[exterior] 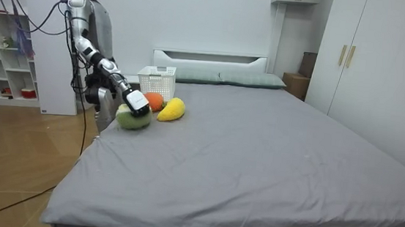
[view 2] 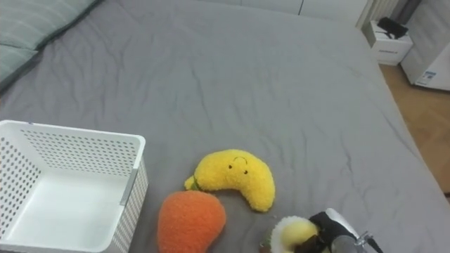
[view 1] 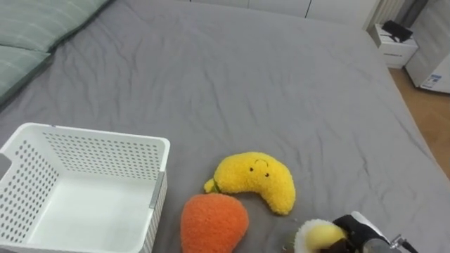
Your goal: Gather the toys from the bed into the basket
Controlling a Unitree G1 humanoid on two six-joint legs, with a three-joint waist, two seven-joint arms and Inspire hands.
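So far nothing is collected in the basket [view 1: 158, 147]; the yellow toy [view 1: 253, 179], orange toy [view 1: 213, 221] and green toy [exterior: 133, 118] are left near it, and the right hand's grip cannot be told.

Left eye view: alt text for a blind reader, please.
On a grey bed, the robot's right hand touches a pale yellow plush toy at lower right. A banana toy and an orange toy lie beside a white basket.
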